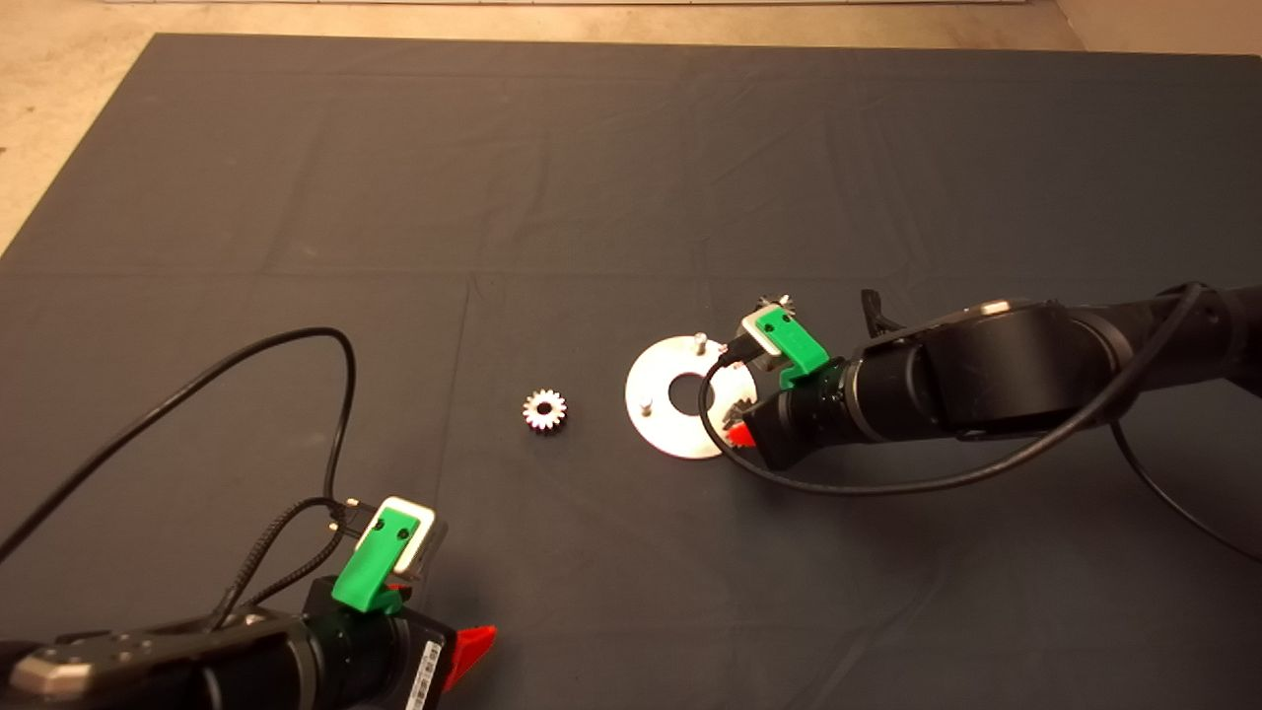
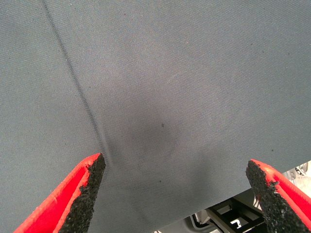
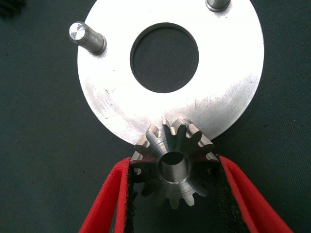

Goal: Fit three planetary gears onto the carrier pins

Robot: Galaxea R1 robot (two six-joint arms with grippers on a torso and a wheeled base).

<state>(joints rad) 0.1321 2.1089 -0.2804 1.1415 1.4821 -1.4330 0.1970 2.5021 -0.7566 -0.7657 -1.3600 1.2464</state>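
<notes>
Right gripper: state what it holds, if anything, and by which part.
The right gripper holds a planetary gear, its pads pressed on opposite sides of the toothed rim, at the edge of the round carrier plate.

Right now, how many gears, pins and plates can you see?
Planetary gears: 3 (one in right gripper, one on mat, one beside round plate)
Carrier pins showing: 2
Round plate: 1
Total: 6

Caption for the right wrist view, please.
Right gripper holds a planetary gear over the edge of the round plate, with two bare carrier pins in view.
</notes>
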